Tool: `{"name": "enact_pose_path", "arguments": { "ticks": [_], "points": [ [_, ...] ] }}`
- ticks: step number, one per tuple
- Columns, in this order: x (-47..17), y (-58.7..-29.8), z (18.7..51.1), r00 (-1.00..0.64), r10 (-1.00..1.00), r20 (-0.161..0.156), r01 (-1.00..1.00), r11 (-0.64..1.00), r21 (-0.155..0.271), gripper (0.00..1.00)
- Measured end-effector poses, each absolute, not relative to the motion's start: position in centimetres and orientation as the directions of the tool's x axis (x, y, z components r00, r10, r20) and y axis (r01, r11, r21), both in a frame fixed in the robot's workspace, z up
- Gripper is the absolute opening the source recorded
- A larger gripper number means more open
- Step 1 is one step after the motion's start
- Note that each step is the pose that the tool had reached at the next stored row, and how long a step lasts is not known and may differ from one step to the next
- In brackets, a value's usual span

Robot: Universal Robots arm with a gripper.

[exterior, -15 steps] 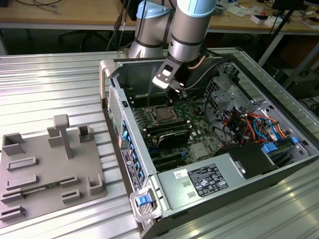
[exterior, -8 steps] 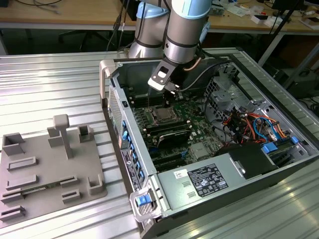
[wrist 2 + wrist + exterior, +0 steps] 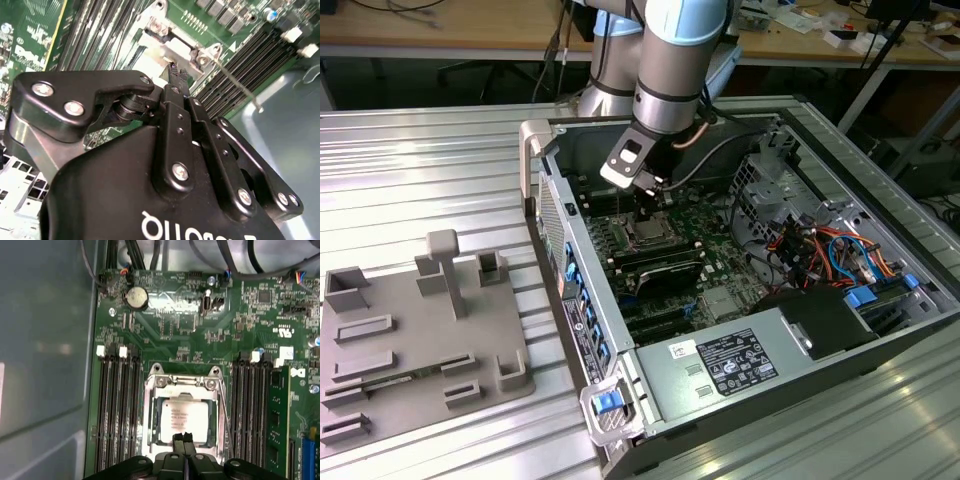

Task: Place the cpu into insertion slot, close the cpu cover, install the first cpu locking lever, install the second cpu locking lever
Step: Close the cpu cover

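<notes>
The cpu (image 3: 184, 416) lies flat in the slot (image 3: 646, 232) on the green board (image 3: 190, 325), its silver top showing through the window of the cover (image 3: 149, 422), which lies down around it. The end effector (image 3: 183, 437) hangs right over the slot's edge with its two black fingers pressed together and nothing between them; in the first wrist view their tips overlap the rim of the cpu, and whether they touch it cannot be told. A thin wire lever (image 3: 226, 412) runs along one side of the slot, and in the second wrist view it (image 3: 235, 80) stands out at an angle, away from the slot. Long black memory slots (image 3: 117, 410) flank the slot on both sides. A round coin battery (image 3: 136, 297) sits farther up the board from the slot. The open case (image 3: 720, 365) around the slot rests on a ribbed metal worktop (image 3: 420, 150), and a grey fixture plate (image 3: 410, 340) lies outside the case, well apart from the slot.
</notes>
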State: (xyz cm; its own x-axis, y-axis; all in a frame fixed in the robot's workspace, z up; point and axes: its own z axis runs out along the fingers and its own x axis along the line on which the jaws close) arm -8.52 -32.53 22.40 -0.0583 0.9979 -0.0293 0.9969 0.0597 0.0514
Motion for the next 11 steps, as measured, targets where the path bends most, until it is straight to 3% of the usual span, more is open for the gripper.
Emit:
{"name": "enact_pose_path", "arguments": {
  "ticks": [11],
  "points": [
    [-9.2, -32.5, 20.8, -0.058, 0.998, -0.029, 0.997, 0.060, 0.051, 0.11]
  ]
}}
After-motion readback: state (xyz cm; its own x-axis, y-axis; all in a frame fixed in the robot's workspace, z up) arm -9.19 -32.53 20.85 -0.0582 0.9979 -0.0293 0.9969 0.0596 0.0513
